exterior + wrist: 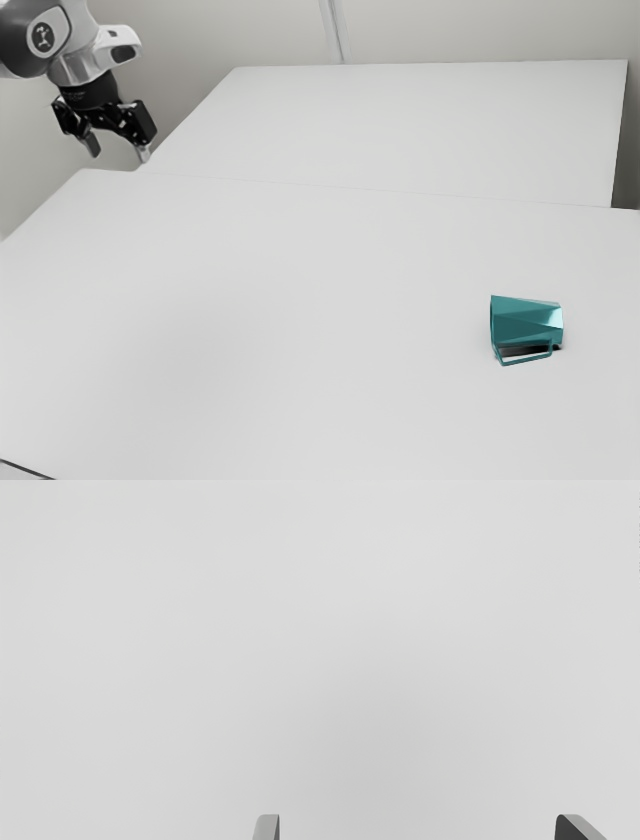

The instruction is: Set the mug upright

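Hanging at ten o'clock in the exterior view, one black two-finger gripper [119,154], carried at the end of one white and grey arm [84,62]. Fingers [267,828] set wide apart, as is also seen in the wrist view; nothing is gripped between them. Fingertips directed downward, one pale tip being seen at the gripper's four o'clock side. In the wrist view, a plain pale surface is faced, and a soft grey shading is spread across it between the fingers and ahead of them.

Item: one mug [526,321], teal, with faceted sides. Location: on the white table [250,330], near four o'clock in the exterior view, well apart from the gripper. Position: laid on its side, not upright. Its broader end is turned toward nine o'clock, its narrower end toward three. One angular handle [526,360], likewise teal, is set at the mug's six o'clock side. A dark patch is seen between body and handle; whether it is shadow cannot be told.

Surroundings: one further white surface [430,125], located from twelve to two o'clock, marked off from the table by a fine seam. Pale wall [220,30] behind, crossed by one upright strip [333,30] at twelve o'clock. One thin dark line [28,470], seen near eight o'clock.
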{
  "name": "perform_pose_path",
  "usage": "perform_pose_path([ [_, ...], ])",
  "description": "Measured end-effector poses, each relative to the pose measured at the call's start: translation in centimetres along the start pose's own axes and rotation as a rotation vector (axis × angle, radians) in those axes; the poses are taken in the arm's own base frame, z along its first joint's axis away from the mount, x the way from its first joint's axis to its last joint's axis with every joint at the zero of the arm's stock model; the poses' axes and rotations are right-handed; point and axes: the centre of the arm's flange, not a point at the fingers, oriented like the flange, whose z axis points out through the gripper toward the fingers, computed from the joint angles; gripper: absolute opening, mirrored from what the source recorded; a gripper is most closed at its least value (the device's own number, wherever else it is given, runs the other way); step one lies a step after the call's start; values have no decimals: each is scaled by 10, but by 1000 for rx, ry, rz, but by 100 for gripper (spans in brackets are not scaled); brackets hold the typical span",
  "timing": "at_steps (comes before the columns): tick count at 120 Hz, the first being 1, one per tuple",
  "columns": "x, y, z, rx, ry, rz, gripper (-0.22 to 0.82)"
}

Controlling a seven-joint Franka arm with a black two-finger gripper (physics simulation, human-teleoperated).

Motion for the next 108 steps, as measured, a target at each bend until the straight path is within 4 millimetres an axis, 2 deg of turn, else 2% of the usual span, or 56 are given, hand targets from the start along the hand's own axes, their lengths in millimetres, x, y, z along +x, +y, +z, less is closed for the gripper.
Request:
perform_pose_path([
  [15, 6, 8, 1, 2, 14, 35, 60],
  [27, 13, 26, 6, 3, 26, 81, 60],
  [36, 23, 39, 21, -14, 21, 109, 60],
  [47, 31, 61, 39, -121, 5, 123, 60],
  [64, 38, 115, 82, -249, -66, 140, 60],
  [82, 26, 183, 128, -387, -172, 102, 60],
  [108, 8, 271, 175, -530, -292, 10, 60],
])
